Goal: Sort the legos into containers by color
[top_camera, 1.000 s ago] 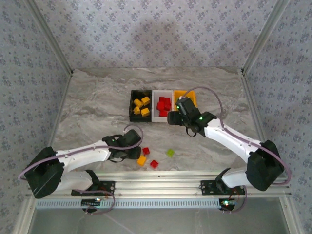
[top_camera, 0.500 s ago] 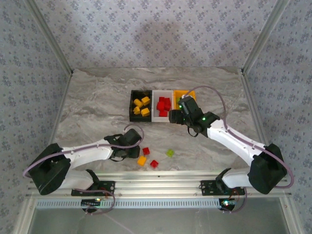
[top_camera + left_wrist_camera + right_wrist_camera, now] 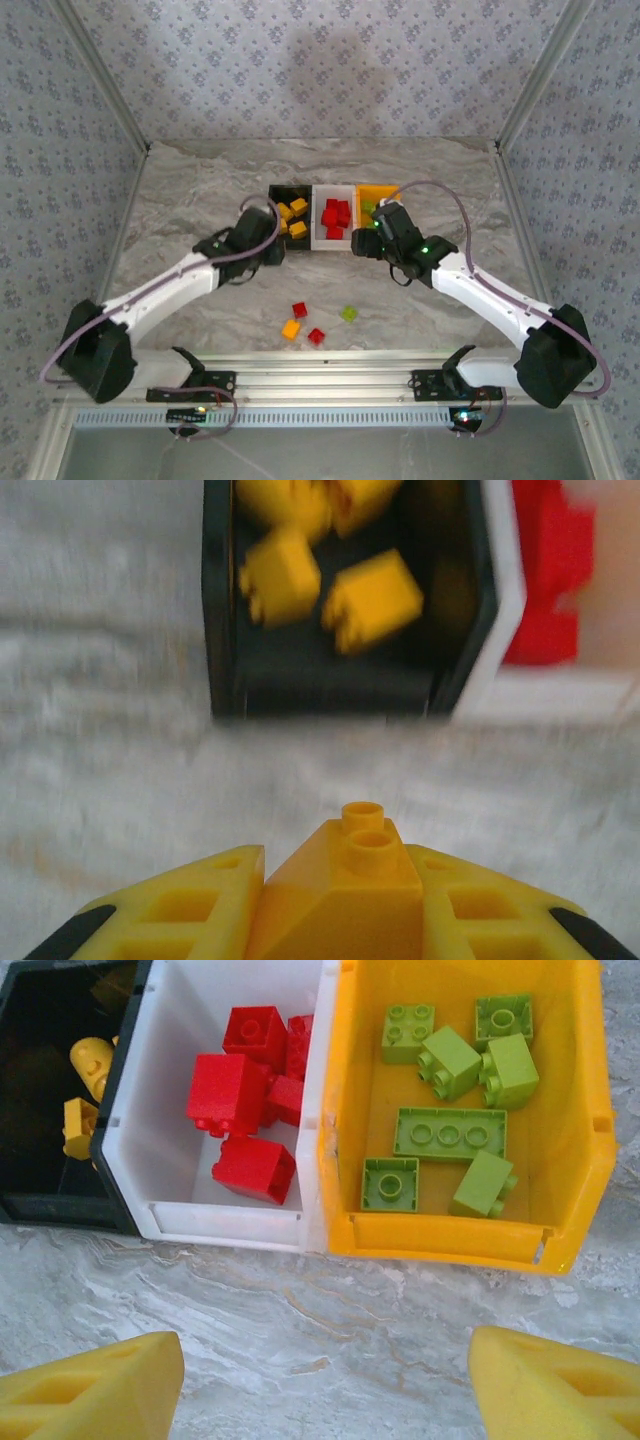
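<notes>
Where patterned walls (image 3: pixel 320 60) enclose it | marble table (image 3: pixel 200 190) | four loose legos (image 3: pixel 316 336)

The left gripper (image 3: pixel 270 240) has swung from the loose bricks (image 3: pixel 299 309) near the front edge up to the black bin (image 3: pixel 222 630). It now hangs just short of the bin's near wall with a yellow brick (image 3: pixel 350 880) clamped between its fingers. The right gripper (image 3: pixel 325 1360) has edged slightly back and right, towards the orange bin (image 3: pixel 450 1240).
</notes>
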You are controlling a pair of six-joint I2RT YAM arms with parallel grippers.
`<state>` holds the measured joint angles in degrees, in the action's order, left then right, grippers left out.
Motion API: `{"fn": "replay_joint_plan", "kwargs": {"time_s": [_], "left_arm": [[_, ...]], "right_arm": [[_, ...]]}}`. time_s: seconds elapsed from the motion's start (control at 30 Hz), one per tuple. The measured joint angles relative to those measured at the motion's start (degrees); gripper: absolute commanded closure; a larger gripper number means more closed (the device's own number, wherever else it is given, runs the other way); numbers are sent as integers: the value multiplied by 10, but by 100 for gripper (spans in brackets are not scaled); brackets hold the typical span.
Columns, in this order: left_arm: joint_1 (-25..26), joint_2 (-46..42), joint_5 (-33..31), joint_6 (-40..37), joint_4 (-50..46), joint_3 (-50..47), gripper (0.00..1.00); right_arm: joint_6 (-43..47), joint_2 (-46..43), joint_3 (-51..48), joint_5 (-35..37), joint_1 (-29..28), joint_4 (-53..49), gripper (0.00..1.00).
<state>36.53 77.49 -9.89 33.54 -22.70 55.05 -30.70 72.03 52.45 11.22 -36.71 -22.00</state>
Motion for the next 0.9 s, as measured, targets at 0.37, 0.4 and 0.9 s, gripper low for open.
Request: {"fn": "replay_joint_plan", "kwargs": {"time_s": [0.37, 0.4, 0.9], "left_arm": [[-54, 287, -2, -30, 33, 243, 50], [-54, 297, -2, -29, 32, 255, 45], [31, 85, 28, -20, 50, 170, 1]], "right_arm": [[-9, -15, -29, -7, 1, -3, 23], [-10, -16, -31, -12, 0, -4, 22], [-37, 25, -93, -75, -102, -44, 20]]}}
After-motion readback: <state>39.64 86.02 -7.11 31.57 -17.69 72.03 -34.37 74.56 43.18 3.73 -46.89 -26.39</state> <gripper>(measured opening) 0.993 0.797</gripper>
